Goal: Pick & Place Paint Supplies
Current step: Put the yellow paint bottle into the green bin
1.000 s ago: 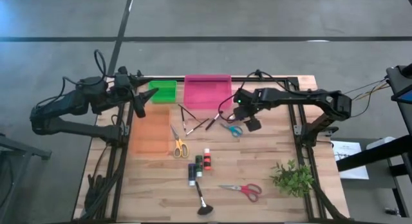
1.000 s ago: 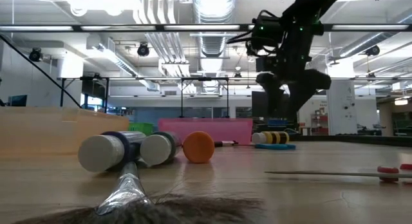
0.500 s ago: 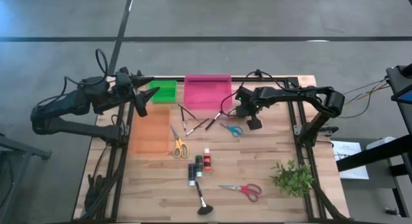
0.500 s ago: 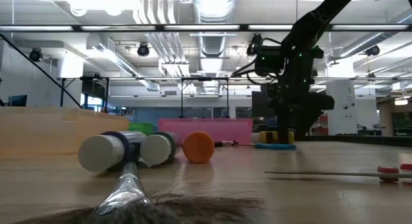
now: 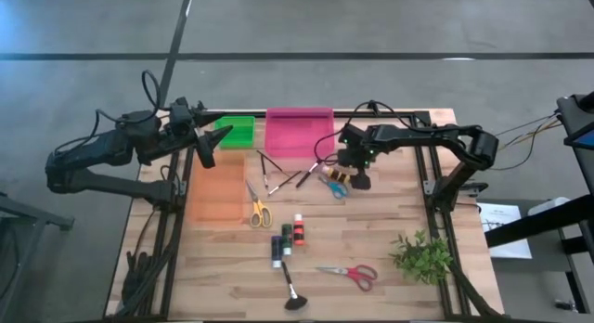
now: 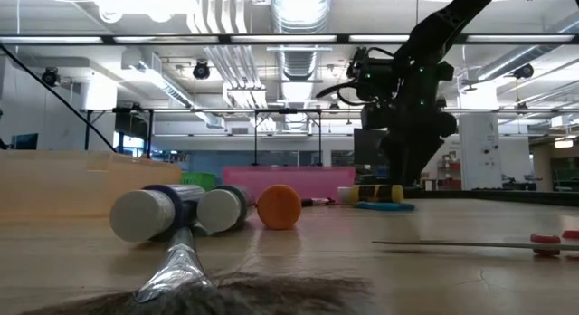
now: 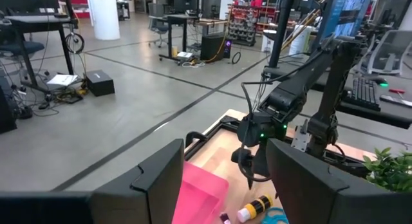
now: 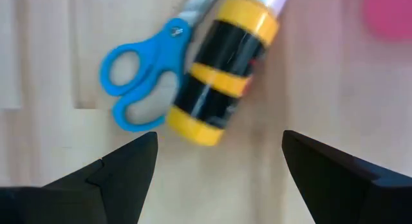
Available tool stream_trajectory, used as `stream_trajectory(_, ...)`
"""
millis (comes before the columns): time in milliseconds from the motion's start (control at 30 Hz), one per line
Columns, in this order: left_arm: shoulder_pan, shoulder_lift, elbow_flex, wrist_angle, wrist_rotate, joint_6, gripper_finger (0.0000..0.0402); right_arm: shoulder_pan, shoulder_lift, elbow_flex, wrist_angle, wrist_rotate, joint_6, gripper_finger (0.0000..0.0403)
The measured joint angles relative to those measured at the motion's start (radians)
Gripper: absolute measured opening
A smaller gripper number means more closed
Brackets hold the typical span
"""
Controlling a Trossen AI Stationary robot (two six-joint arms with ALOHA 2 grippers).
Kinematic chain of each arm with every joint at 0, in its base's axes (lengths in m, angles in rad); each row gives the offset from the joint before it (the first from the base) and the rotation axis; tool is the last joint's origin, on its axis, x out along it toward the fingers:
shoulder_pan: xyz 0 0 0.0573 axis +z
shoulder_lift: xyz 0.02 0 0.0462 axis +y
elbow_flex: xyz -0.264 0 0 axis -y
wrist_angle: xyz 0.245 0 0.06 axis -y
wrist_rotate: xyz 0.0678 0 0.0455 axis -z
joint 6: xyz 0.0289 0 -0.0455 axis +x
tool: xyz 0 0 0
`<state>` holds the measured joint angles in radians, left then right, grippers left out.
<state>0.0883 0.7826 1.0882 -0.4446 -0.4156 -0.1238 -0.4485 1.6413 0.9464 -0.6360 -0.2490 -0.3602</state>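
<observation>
Claw number one, my right claw [image 5: 354, 179], is hanging spread open over the yellow-and-black paint bottle [image 8: 225, 69] lying against the blue scissors [image 8: 138, 98] at one o'clock of the surface [image 5: 390, 221], and I am judging it best to straddle only the bottle's body.

Paint supplies on table, by count

Three scissors [image 5: 259, 212], four paint bottles [image 5: 288, 236], five brushes [image 5: 292, 290], three trays [image 5: 299, 133], one plant sprig [image 5: 422, 256].

bins [image 5: 299, 131] at table's [image 5: 408, 202] far edge | bottles [image 5: 286, 239] mid-table | plant [image 5: 422, 256] near right edge | brush [image 5: 291, 288] by near edge
</observation>
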Motion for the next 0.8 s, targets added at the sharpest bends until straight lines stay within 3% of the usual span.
stream_trajectory(233,0.0,0.0,0.0,-0.001,0.007,-0.006,0.0232,0.046,-0.041,0.0,0.0,-0.063,0.215,0.0327)
stream_trajectory(400,0.0,0.0,0.0,-0.001,0.015,-0.005,0.0231,0.103,-0.049,-0.003,0.094,0.074,0.298,0.0327)
stream_trajectory(633,0.0,0.0,0.0,-0.002,0.026,-0.003,0.0231,0.106,0.04,-0.018,0.192,0.243,0.325,0.0327)
stream_trajectory(800,-0.001,0.0,0.0,-0.002,0.046,-0.004,0.0231,0.053,0.112,-0.018,0.225,0.208,0.331,0.0327)
